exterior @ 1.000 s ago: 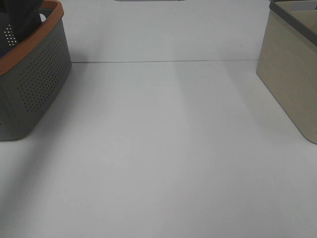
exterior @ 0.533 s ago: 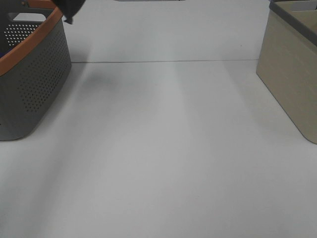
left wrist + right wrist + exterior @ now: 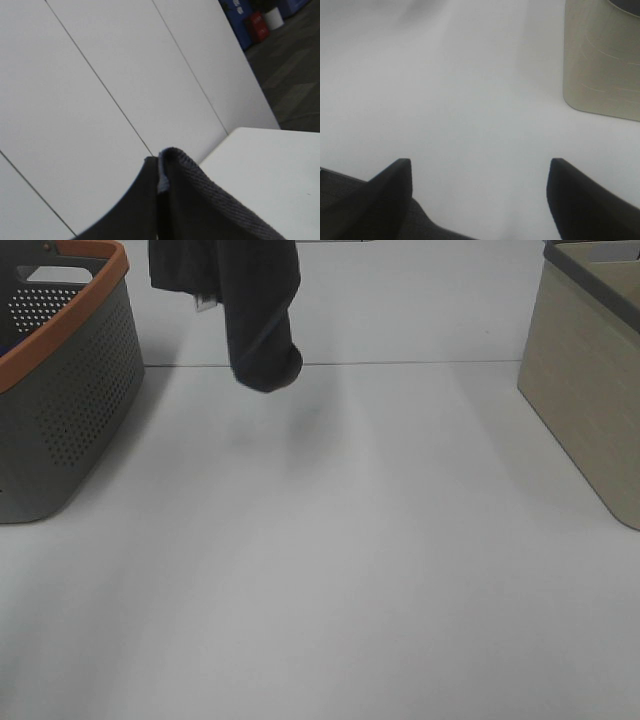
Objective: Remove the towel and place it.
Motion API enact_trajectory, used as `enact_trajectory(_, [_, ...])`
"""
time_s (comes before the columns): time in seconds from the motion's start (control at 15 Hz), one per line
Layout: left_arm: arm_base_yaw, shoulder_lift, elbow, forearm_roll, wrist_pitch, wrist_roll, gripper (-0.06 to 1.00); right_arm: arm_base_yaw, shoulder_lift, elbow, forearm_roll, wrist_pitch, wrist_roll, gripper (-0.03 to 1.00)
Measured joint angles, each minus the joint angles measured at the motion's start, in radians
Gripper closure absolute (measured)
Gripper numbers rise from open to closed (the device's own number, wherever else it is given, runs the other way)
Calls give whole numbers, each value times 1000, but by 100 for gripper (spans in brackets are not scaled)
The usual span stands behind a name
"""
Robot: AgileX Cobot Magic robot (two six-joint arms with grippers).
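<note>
Left gripper (image 3: 159, 167): jaws closed together, clamped on the towel (image 3: 262, 320). The towel hangs clear of the table (image 3: 350, 570) at 11 o'clock in the high view, near the basket (image 3: 70, 410) at 10 o'clock. Right gripper (image 3: 480, 172): jaws wide apart, holding nothing. Bin (image 3: 590, 410) at 2 o'clock.

Open table (image 3: 330, 570) between grey basket (image 3: 70, 410) and beige bin (image 3: 590, 410); towel (image 3: 260, 320) hangs beside the basket.

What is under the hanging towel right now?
Only bare white table, faintly shadowed. The towel hangs clear of it. Its top leaves the frame, so the high view hides what holds it.
</note>
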Motion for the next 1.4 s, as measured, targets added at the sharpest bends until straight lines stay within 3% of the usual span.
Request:
enact_trajectory(0.13, [0, 31, 0, -56, 105, 47, 94, 0, 54, -12, 39, -100, 0, 23])
enact_trajectory(0.2, [0, 46, 0, -79, 152, 89, 94, 0, 82, -15, 75, -196, -7, 23])
enact_trajectory(0.47, [0, 95, 0, -170, 316, 217, 94, 0, 205, -15, 211, -495, -137, 23])
enact_trajectory(0.53, [0, 106, 0, -197, 378, 254, 94, 0, 247, -15, 235, -577, -182, 23])
enact_trajectory(0.6, [0, 114, 0, -217, 503, 302, 94, 0, 350, -15, 250, -689, -259, 23])
enact_trajectory(0.87, [9, 114, 0, -215, 658, 310, 94, 0, 595, -15, 273, -835, -418, 23])
enact_trajectory(1.07, [12, 114, 0, -143, 743, 311, 94, 0, 843, -15, 361, -900, -600, 23])
enact_trajectory(1.2, [12, 114, 0, -114, 750, 311, 94, 77, 994, -15, 519, -969, -743, 23])
enact_trajectory(1.4, [12, 113, 0, -104, 750, 311, 94, 254, 1148, -22, 568, -1135, -865, 23])
